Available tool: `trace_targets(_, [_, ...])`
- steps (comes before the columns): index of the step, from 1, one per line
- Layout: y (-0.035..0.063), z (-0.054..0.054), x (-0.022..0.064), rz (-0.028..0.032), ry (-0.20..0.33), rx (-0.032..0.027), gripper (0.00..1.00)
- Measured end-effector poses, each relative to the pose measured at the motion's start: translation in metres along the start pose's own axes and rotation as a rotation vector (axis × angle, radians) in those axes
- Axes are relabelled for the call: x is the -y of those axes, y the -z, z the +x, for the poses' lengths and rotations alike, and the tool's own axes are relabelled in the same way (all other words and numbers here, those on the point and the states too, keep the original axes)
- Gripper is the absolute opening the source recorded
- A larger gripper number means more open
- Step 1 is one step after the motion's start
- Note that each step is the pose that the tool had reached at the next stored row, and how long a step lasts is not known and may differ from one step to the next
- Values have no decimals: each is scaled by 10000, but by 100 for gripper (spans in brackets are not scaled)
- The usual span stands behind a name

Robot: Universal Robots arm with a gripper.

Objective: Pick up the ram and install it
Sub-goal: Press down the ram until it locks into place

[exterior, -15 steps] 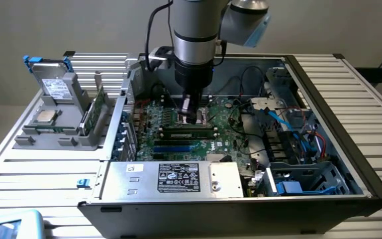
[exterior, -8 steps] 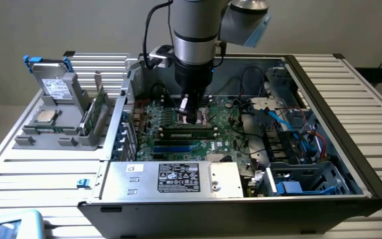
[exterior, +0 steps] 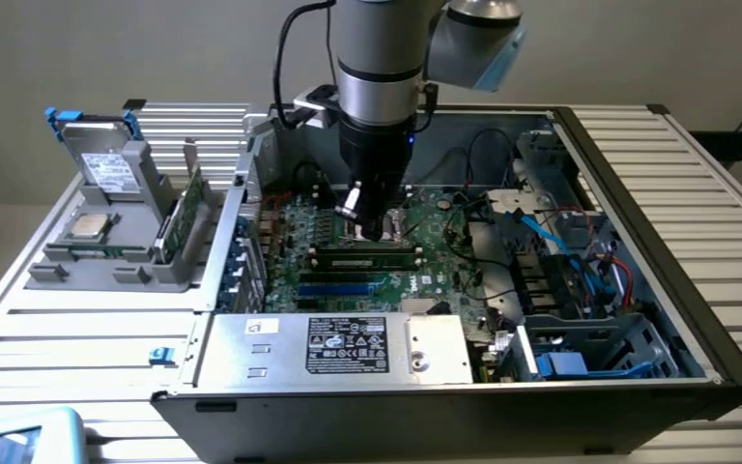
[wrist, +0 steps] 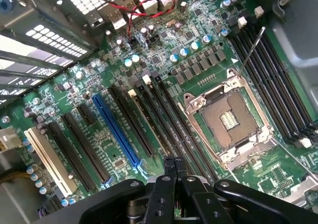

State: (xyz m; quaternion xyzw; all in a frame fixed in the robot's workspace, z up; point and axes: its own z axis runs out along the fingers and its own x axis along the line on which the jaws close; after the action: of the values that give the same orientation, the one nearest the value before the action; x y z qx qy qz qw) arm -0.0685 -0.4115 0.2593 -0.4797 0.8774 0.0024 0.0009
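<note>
A ram point(exterior: 364, 257), a long green stick with black chips, stands on edge in a slot of the motherboard point(exterior: 332, 285) inside the open computer case. My gripper point(exterior: 374, 230) hangs straight down over it, fingertips just above or on its top edge; I cannot tell which. In the wrist view the gripper point(wrist: 174, 160) is shut, its black fingers pressed together with nothing between them. It sits over the long dark memory slots point(wrist: 164, 119) beside the empty processor socket point(wrist: 228, 119).
A grey holder point(exterior: 113, 266) on the exterior view's left carries a drive point(exterior: 111, 169), a square processor chip point(exterior: 88, 227) and upright green boards point(exterior: 188, 208). The power supply point(exterior: 345, 348) fills the case's near side. Cables and drive cages point(exterior: 564, 280) crowd the exterior view's right.
</note>
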Motion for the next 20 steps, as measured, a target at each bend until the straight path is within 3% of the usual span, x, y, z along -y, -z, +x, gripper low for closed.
trace_targets(5, [0,1,0,14,-679,-14,11])
trace_targets(7, [0,0,-1,52,-869,-68,11])
trace_targets(9, [0,0,0,132,-1007,-181,11])
trace_targets(11, [-1,0,1,160,-1206,-223,11])
trace_targets(20, [0,0,0,155,-2398,-235,11])
